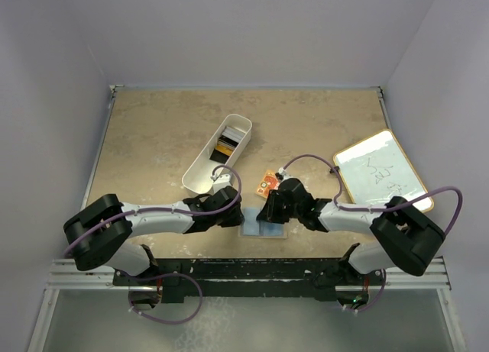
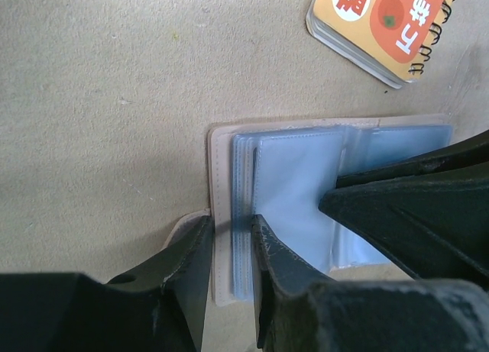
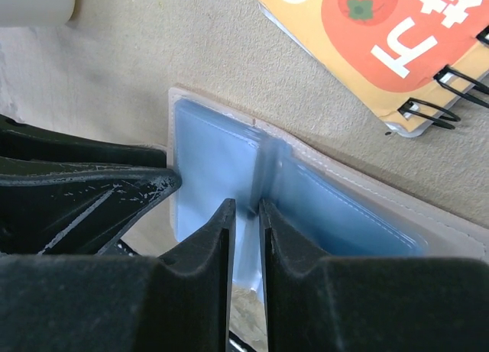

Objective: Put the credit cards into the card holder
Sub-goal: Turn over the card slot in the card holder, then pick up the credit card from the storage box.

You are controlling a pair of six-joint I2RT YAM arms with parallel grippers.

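Note:
The beige card holder [image 1: 264, 230] lies open on the table near the front edge, its blue clear sleeves up. In the left wrist view the holder [image 2: 294, 176] has its left cover edge and sleeve stack between the narrow jaws of my left gripper [image 2: 229, 222]. My right gripper [image 3: 244, 207] is part open around a thin clear sleeve at the middle fold of the holder [image 3: 344, 207]. In the top view the left gripper [image 1: 238, 214] and right gripper [image 1: 266, 211] meet over it. The credit cards [image 1: 223, 149] lie in the white bin, dark and orange-gold ones showing.
The long white bin [image 1: 200, 170] stands slanted behind the left arm. An orange-red spiral-bound packet [image 1: 267, 182] lies just behind the holder; it also shows in both wrist views [image 2: 382, 24] [image 3: 382, 39]. A white board with a tan rim [image 1: 382, 171] lies at the right.

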